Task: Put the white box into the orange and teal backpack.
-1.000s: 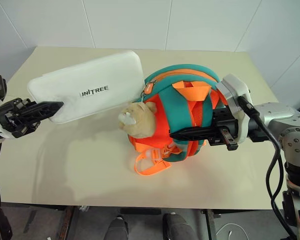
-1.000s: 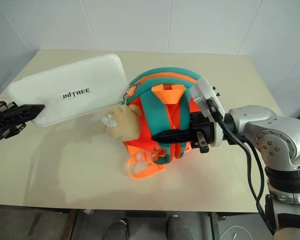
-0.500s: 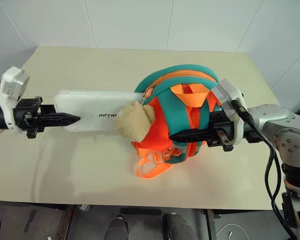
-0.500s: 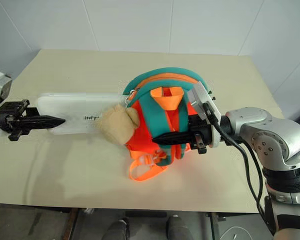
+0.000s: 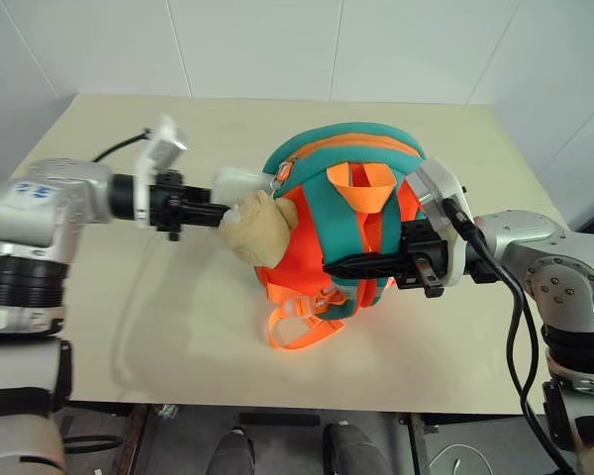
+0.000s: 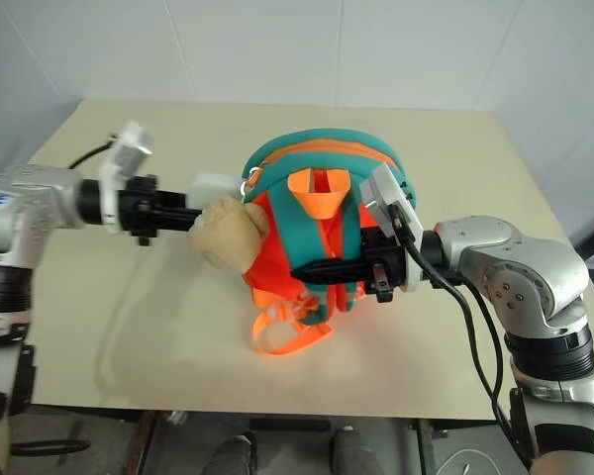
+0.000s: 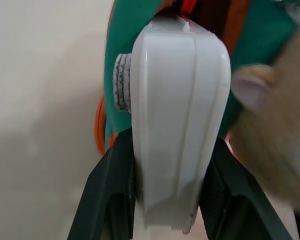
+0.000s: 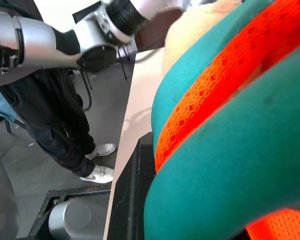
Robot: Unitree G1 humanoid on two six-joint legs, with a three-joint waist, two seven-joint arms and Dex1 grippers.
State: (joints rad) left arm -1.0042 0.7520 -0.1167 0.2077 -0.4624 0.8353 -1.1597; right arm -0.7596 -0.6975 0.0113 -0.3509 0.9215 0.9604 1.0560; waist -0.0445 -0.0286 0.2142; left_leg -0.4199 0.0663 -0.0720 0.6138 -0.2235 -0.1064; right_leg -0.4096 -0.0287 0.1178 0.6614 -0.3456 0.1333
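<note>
- I see the white box [image 5: 240, 182] mostly swallowed by the orange and teal backpack [image 5: 348, 223]; just a short white end sticks out of the bag's side at about 9 o'clock.
- In the left wrist view the box [image 7: 177, 125] runs lengthwise away from the camera, its far end going into the dark opening between the teal trim and orange fabric.
- My left claw [image 5: 210, 209] is pinching the box's exposed end, one black finger [image 7: 112, 195] on each long side of it.
- The beige plush toy [image 5: 258, 226] hangs on the backpack's side, just below the box end and touching the tip of the left claw.
- The backpack stands near the middle of the worktop [image 5: 178, 327], teal straps facing me, an orange webbing loop [image 5: 302, 325] trailing onto the surface at 6 o'clock.
- My right claw [image 5: 342, 267] is pressed together on the backpack from the 3 o'clock side, its black fingers lying across the straps; the right wrist view shows teal padding [image 8: 225, 165] and orange mesh pressed against a finger.
- Past the worktop edge in the right wrist view, a person's dark trousers and white shoes [image 8: 97, 162] stand on the floor.
</note>
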